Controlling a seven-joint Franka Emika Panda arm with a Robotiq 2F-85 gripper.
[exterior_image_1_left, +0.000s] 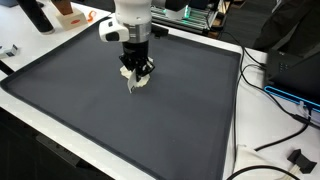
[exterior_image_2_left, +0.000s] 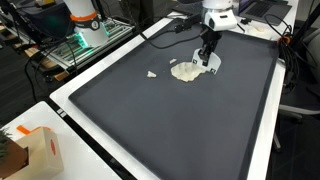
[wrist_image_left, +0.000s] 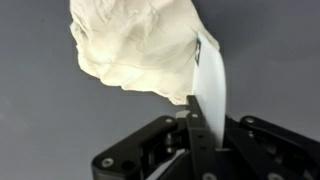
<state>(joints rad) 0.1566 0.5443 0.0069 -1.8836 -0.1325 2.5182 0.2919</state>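
My gripper (wrist_image_left: 200, 128) is shut on a thin white flat scraper (wrist_image_left: 211, 88), held upright between the fingers. The scraper's edge rests against a pale, lumpy mass of dough (wrist_image_left: 140, 45) lying on the dark grey mat (wrist_image_left: 40, 120). In both exterior views the gripper (exterior_image_1_left: 137, 70) (exterior_image_2_left: 207, 57) points straight down over the far part of the mat (exterior_image_1_left: 120, 120) (exterior_image_2_left: 170, 120). The dough (exterior_image_2_left: 185, 72) lies flat next to the fingers. A small scrap of dough (exterior_image_2_left: 152, 73) lies apart from it on the mat. In the exterior view from the front, only a white bit (exterior_image_1_left: 134, 84) shows under the fingers.
The mat lies on a white table (exterior_image_1_left: 40, 125). A cardboard box (exterior_image_2_left: 40, 150) stands near one corner. Black cables (exterior_image_1_left: 275, 145) and a dark box (exterior_image_1_left: 300, 65) lie beside the mat. Another robot base (exterior_image_2_left: 85, 20) and equipment stand behind the table.
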